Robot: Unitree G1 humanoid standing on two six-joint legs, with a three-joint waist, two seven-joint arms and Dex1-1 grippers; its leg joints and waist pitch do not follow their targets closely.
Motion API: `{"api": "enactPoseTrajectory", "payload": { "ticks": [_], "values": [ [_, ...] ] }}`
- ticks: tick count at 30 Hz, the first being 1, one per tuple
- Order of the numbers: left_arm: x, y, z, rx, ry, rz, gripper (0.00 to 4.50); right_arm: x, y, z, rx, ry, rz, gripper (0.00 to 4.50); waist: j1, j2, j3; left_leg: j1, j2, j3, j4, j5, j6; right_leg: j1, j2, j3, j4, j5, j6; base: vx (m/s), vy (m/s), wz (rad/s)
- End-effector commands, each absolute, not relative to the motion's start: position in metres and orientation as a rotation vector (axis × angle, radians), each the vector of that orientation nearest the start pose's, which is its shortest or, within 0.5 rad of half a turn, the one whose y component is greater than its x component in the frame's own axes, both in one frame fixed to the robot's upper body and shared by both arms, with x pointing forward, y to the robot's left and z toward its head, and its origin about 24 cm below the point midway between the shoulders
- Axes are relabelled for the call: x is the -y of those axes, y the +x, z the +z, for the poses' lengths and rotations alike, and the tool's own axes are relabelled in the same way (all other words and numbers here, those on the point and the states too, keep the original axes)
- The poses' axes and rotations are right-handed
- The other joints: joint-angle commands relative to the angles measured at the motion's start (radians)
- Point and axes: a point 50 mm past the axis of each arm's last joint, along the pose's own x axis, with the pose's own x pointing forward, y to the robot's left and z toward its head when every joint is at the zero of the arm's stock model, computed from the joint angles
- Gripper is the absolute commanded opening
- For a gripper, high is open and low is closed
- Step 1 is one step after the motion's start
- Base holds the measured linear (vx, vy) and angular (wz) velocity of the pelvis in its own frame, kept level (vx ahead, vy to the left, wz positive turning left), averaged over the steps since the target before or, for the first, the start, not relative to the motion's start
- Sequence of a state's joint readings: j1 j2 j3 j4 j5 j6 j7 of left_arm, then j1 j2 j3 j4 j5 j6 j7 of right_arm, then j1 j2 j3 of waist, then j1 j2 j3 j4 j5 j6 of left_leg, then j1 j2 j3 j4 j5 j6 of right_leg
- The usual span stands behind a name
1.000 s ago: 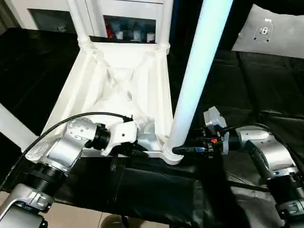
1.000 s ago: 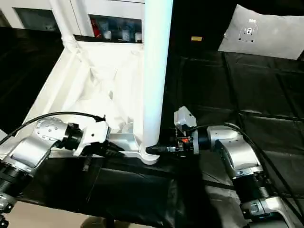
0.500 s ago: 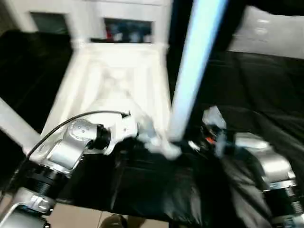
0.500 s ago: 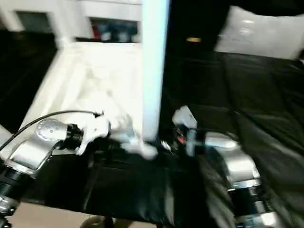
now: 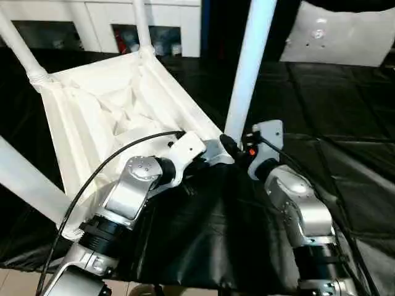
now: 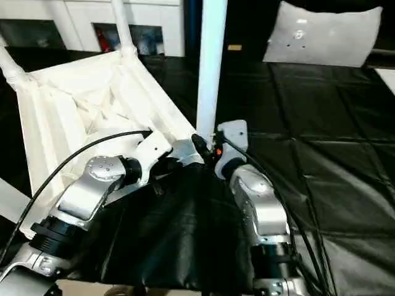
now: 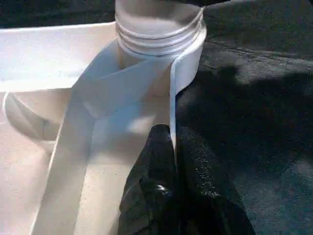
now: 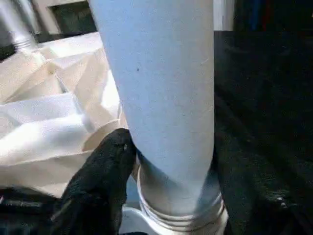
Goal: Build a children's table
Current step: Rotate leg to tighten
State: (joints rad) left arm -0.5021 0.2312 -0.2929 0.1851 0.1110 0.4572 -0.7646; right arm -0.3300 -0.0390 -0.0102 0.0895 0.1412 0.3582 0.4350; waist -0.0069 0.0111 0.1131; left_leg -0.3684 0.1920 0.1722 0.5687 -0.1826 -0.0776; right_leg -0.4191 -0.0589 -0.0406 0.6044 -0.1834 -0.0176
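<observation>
- The tabletop point(image 5: 105, 117) lies upside down on the black cloth point(image 5: 216, 234), ribbed underside up. Legs stand in its far corners, and the near leg point(image 5: 244, 80) rises from the corner socket point(image 7: 161, 44) right in front of me.
- My left gripper point(image 7: 168, 161) is closed flat on the tabletop's thin rim just beside that socket. It has the edge pinched between its fingers.
- My right gripper point(image 8: 161, 171) has its fingers spread around the base of the near leg. One finger point(image 8: 105, 171) touches the leg just above the thread; I cannot tell whether I truly grip it.
- I judge the step in hand to be seating this leg. Thread rings show above the socket, so it likely needs more turning.
- To do it well, I would keep the rim pinned, hold the leg upright, and turn without tilting it.
- I can read no brand, label or writing anywhere.
</observation>
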Motion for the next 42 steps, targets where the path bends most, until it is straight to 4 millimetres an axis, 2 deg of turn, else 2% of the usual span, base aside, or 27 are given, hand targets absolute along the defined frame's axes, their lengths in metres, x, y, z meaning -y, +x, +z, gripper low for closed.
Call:
{"api": "enactPoseTrajectory", "payload": {
  "ticks": [1,3,4,5,8,10,13,16,18,21,23,24,25,26,27,28,29,37,42],
  "values": [
    [-0.078,0.308,0.077,-0.309,0.428,-1.018,0.0,0.087,0.296,0.078,-0.111,0.137,0.726,3.0,0.005,0.0,-0.069,-0.001,0.023,-0.003,-0.053,-0.126,0.077,0.063,-0.06,0.045,-0.074,-0.105,-0.227,0.0,0.0,0.0],
    [-0.085,0.306,0.074,-0.326,0.436,-1.032,0.0,0.097,0.295,0.079,-0.103,0.106,0.763,3.2,0.009,0.004,-0.069,-0.001,0.024,-0.003,-0.052,-0.116,0.083,0.066,-0.061,0.044,-0.072,-0.096,-0.238,0.0,0.0,0.0],
    [-0.088,0.305,0.073,-0.332,0.438,-1.039,0.0,0.101,0.295,0.08,-0.101,0.093,0.775,3.3,0.008,0.002,-0.07,-0.001,0.023,-0.003,-0.052,-0.112,0.085,0.068,-0.06,0.044,-0.072,-0.088,-0.241,0.0,0.0,0.0],
    [-0.091,0.305,0.072,-0.338,0.439,-1.047,0.0,0.105,0.294,0.08,-0.1,0.08,0.793,3.38,0.011,0.008,-0.069,0.0,0.025,-0.004,-0.052,-0.108,0.09,0.068,-0.061,0.043,-0.07,-0.074,-0.248,0.0,0.0,0.0],
    [-0.106,0.298,0.066,-0.333,0.457,-1.137,0.0,0.128,0.292,0.084,-0.101,0.014,0.921,3.75,0.012,0.005,-0.07,-0.002,0.024,-0.004,-0.051,-0.113,0.104,0.073,-0.061,0.042,-0.069,-0.062,-0.259,0.0,0.0,0.0],
    [-0.11,0.296,0.065,-0.336,0.453,-1.173,0.0,0.136,0.292,0.085,-0.106,-0.021,0.959,3.83,0.014,0.006,-0.07,0.0,0.025,-0.003,-0.05,-0.117,0.111,0.071,-0.061,0.042,-0.07,-0.062,-0.264,0.0,0.0,0.0],
    [-0.123,0.29,0.062,-0.357,0.479,-1.263,0.0,0.15,0.291,0.087,-0.126,-0.096,1.07,3.9,0.018,0.002,-0.067,0.004,0.027,-0.001,-0.051,-0.148,0.109,0.066,-0.063,0.042,-0.076,-0.141,-0.257,0.0,0.0,0.0],
    [-0.13,0.287,0.062,-0.372,0.488,-1.327,0.0,0.153,0.288,0.089,-0.138,-0.133,1.165,3.9,0.018,0.004,-0.067,0.006,0.028,-0.001,-0.051,-0.152,0.104,0.065,-0.062,0.042,-0.075,-0.153,-0.258,0.0,0.0,0.0],
    [-0.139,0.284,0.064,-0.398,0.509,-1.405,0.0,0.153,0.282,0.089,-0.162,-0.143,1.301,3.9,0.017,-0.006,-0.069,0.004,0.029,-0.001,-0.05,-0.142,0.113,0.065,-0.063,0.042,-0.072,-0.139,-0.259,0.0,0.0,0.0],
    [-0.146,0.282,0.065,-0.414,0.537,-1.453,0.0,0.153,0.28,0.088,-0.184,-0.146,1.381,3.9,0.024,-0.001,-0.069,0.007,0.033,0.0,-0.049,-0.116,0.132,0.062,-0.063,0.042,-0.065,-0.097,-0.276,0.0,0.0,0.0],
    [-0.151,0.28,0.066,-0.438,0.551,-1.501,0.0,0.154,0.28,0.086,-0.204,-0.147,1.439,3.57,0.027,-0.009,-0.069,0.008,0.033,0.001,-0.049,-0.111,0.134,0.062,-0.062,0.041,-0.063,-0.089,-0.281,0.0,0.0,0.0],
    [-0.153,0.279,0.067,-0.452,0.55,-1.517,0.0,0.153,0.281,0.086,-0.209,-0.135,1.453,3.57,0.031,-0.005,-0.07,0.007,0.034,0.0,-0.049,-0.105,0.133,0.062,-0.064,0.04,-0.06,-0.088,-0.286,0.0,0.0,0.0],
    [-0.153,0.279,0.067,-0.457,0.549,-1.522,0.0,0.153,0.281,0.086,-0.211,-0.13,1.456,3.52,0.031,-0.005,-0.071,0.008,0.035,0.002,-0.048,-0.104,0.132,0.062,-0.064,0.04,-0.06,-0.084,-0.288,0.0,0.0,0.0],
    [-0.154,0.278,0.067,-0.467,0.547,-1.529,0.0,0.153,0.282,0.086,-0.213,-0.118,1.462,3.38,0.033,-0.01,-0.069,0.007,0.034,0.002,-0.048,-0.101,0.133,0.062,-0.064,0.041,-0.058,-0.081,-0.289,0.0,0.0,0.0],
    [-0.155,0.277,0.068,-0.474,0.55,-1.542,0.0,0.152,0.282,0.087,-0.214,-0.114,1.471,3.22,0.038,-0.008,-0.068,0.01,0.036,0.003,-0.048,-0.099,0.131,0.06,-0.065,0.042,-0.058,-0.084,-0.287,0.0,0.0,0.0],
    [-0.155,0.276,0.068,-0.482,0.553,-1.559,0.0,0.151,0.283,0.088,-0.212,-0.11,1.482,3.13,0.039,-0.012,-0.069,0.011,0.035,0.004,-0.048,-0.1,0.132,0.06,-0.064,0.042,-0.059,-0.086,-0.286,0.0,0.0,0.0],
    [-0.156,0.276,0.068,-0.485,0.555,-1.568,0.0,0.151,0.284,0.088,-0.21,-0.107,1.49,3.1,0.041,-0.011,-0.068,0.009,0.036,0.003,-0.049,-0.096,0.129,0.061,-0.065,0.041,-0.057,-0.09,-0.285,0.0,0.0,0.0],
    [-0.155,0.275,0.071,-0.491,0.557,-1.611,0.0,0.144,0.287,0.089,-0.204,-0.089,1.534,2.29,0.043,-0.014,-0.068,0.009,0.035,0.004,-0.05,-0.102,0.114,0.061,-0.065,0.042,-0.058,-0.094,-0.283,0.0,0.0,0.0],
    [-0.155,0.275,0.071,-0.493,0.561,-1.618,0.0,0.14,0.287,0.088,-0.215,-0.077,1.551,1.98,0.044,-0.015,-0.067,0.008,0.034,0.004,-0.049,-0.097,0.117,0.062,-0.065,0.041,-0.058,-0.091,-0.282,0.0,0.0,0.0]
  ]
}}
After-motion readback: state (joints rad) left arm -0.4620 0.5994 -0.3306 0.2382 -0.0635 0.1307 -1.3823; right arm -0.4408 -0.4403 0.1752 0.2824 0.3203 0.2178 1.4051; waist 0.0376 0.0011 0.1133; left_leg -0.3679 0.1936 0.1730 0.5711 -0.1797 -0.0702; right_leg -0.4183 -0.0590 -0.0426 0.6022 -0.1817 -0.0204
